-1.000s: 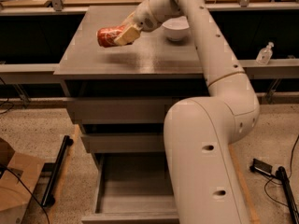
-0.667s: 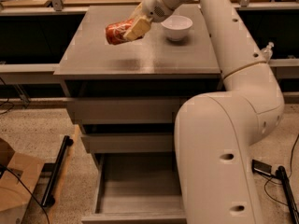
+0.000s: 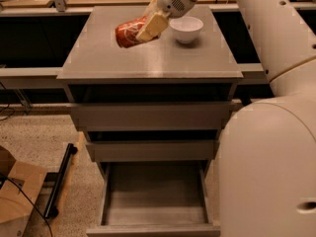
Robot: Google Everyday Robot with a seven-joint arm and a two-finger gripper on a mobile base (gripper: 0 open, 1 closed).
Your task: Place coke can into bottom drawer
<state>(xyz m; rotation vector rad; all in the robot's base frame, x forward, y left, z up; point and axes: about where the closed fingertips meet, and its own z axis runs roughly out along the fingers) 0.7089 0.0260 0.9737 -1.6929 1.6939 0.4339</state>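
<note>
The tool [image 3: 146, 28] is closed on the coke can [image 3: 127, 34]. One tan finger [image 3: 152, 25] lies across the can's near side; the other finger is hidden behind it. The can hangs over the back part of the counter [image 3: 148, 63], left of centre in the view, and looks clear of the surface rather than resting on it.

Over the last second the can has risen a little and drifted slightly toward the bowl. The bigger change is in the arm. Its bulky lower segment [image 3: 269, 172] has swung off to the right of the view, so it no longer covers the open drawer. I take this to mean the pick-up is done and the carry has begun, while the descent has not yet started.

The can is held on its side. Its long axis runs nearly level, tipped so that the free end points down and to the left of the view. The other end sits higher, in the tool. It would have to stay roughly flat, or be set level, to lie in a shallow tray.

Just beside the tool, to the right and apart from the can, the white bowl [image 3: 186, 28] stands upright. Below the counter are two closed drawer fronts [image 3: 150, 116]. Beneath them, the bottom drawer [image 3: 154, 229] is pulled out, well below the can. A cardboard box [image 3: 15, 196] sits on the floor at the left.
</note>
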